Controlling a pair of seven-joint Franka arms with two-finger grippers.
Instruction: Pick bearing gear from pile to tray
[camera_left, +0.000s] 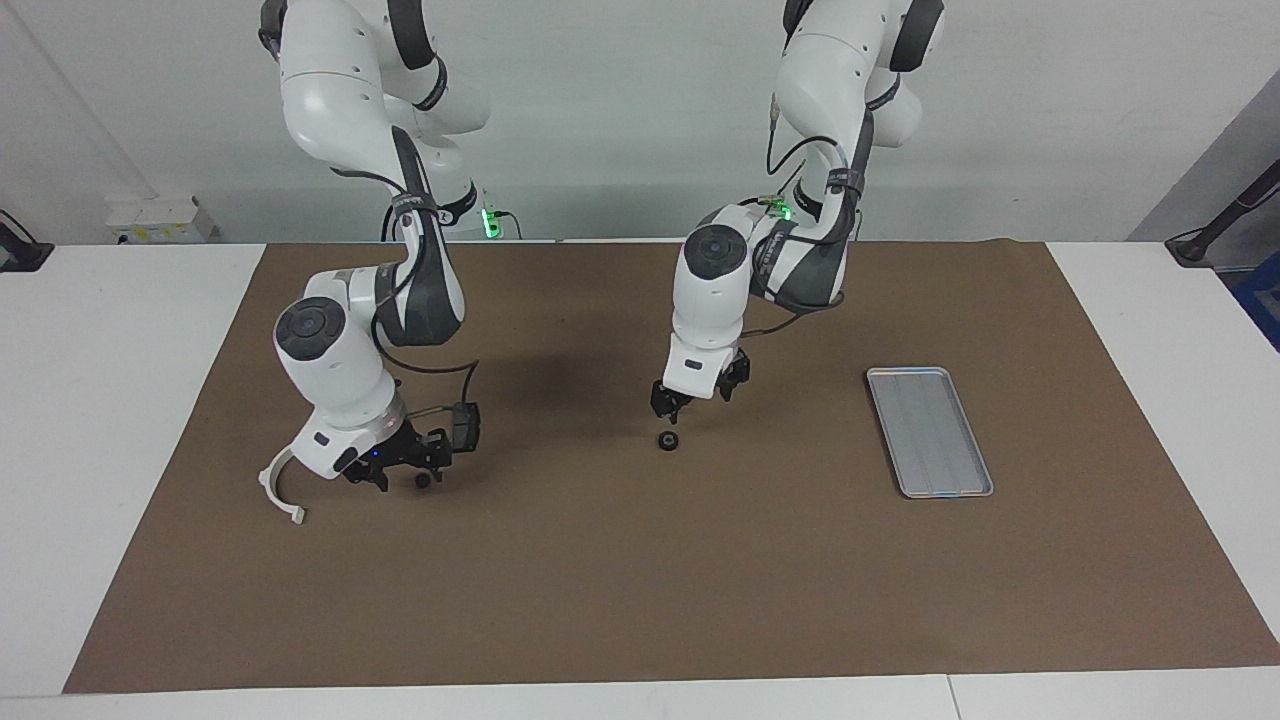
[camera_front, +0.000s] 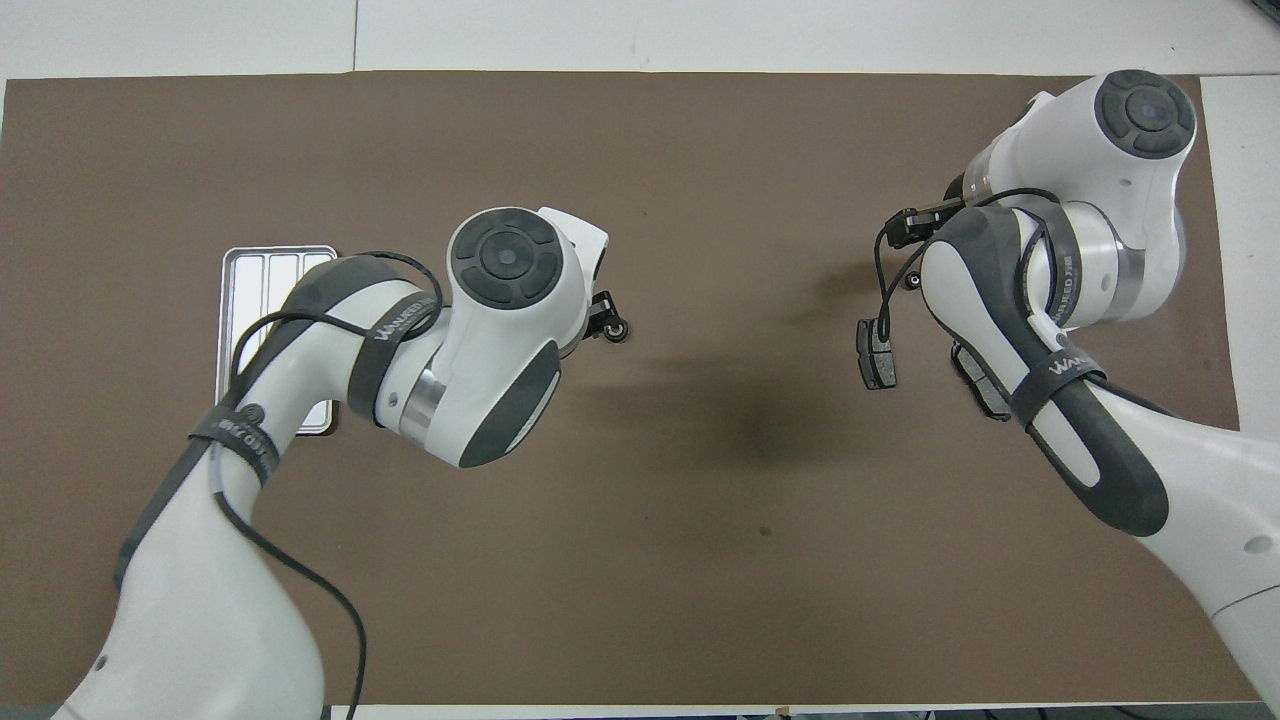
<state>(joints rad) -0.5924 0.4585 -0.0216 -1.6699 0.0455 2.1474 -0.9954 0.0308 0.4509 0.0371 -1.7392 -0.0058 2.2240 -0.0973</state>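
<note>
Arm straps read "WANEED". Bearing gear (camera_left: 668, 441) on mat mid-table, just below left gripper (camera_left: 690, 397), jaws wide, empty. Tray (camera_left: 930, 431) at its 3 o'clock in facing view. Right gripper (camera_left: 400, 470) over pile, jaws open. Overhead hides white bracket (camera_left: 283, 478).

Left claw (camera_left: 668, 408) over black gear (camera_left: 668, 441); right claw (camera_left: 400, 470) low beside white bracket (camera_left: 283, 483).

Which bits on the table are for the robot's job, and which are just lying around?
For the job:
- small black gear under the left gripper
- second black gear beside the right gripper
- tray

Just lying about:
- white arc bracket
- brake pad
</note>
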